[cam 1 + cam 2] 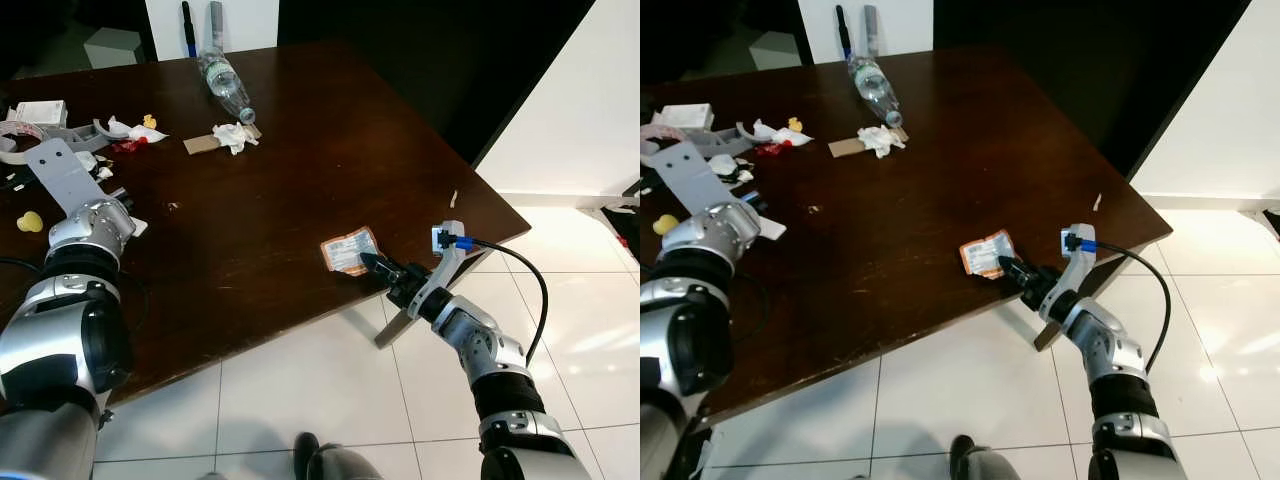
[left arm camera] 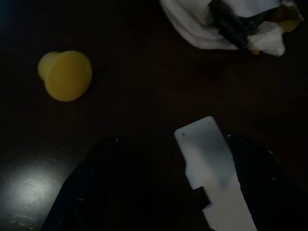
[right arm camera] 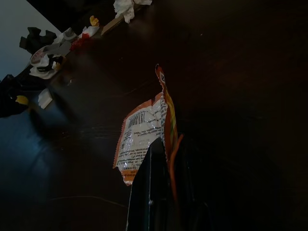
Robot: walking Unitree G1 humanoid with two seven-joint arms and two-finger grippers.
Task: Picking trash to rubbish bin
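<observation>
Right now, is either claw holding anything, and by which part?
Right claw pinches the orange snack wrapper by its near edge at the table rim. Left claw is open, holding nothing.

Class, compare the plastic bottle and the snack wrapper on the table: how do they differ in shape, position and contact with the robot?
The plastic bottle is clear and rounded; the snack wrapper is flat, orange-edged foil. The bottle lies at the far edge of the table; the wrapper sits at the near edge. The right gripper pinches the wrapper; nothing touches the bottle. Both lie on the table.

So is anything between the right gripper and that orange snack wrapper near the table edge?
Nothing visible: the right gripper is already at the orange snack wrapper, fingers closed on its edge, at the near edge of the dark table.
</observation>
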